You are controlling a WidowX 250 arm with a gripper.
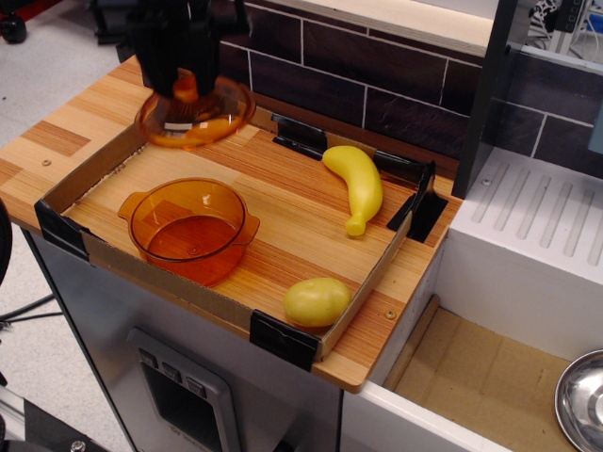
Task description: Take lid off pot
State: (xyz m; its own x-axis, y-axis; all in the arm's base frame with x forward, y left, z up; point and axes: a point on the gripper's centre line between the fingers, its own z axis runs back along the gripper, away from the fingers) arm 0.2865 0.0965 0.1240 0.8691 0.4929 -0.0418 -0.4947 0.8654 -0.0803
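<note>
The orange translucent pot (191,227) sits open in the near left part of the wooden tray, its two side handles showing. My black gripper (184,80) is shut on the knob of the orange domed lid (195,114) and holds it in the air above and behind the pot, well clear of the rim. The lid hangs roughly level. The gripper's upper body is cut off by the top edge of the frame.
A yellow banana (356,185) lies at the tray's back right. A yellow potato (316,301) sits at the near right corner. The tray has a low cardboard wall (188,295) with black corner brackets. A white sink unit (537,235) and a metal bowl (579,400) are to the right.
</note>
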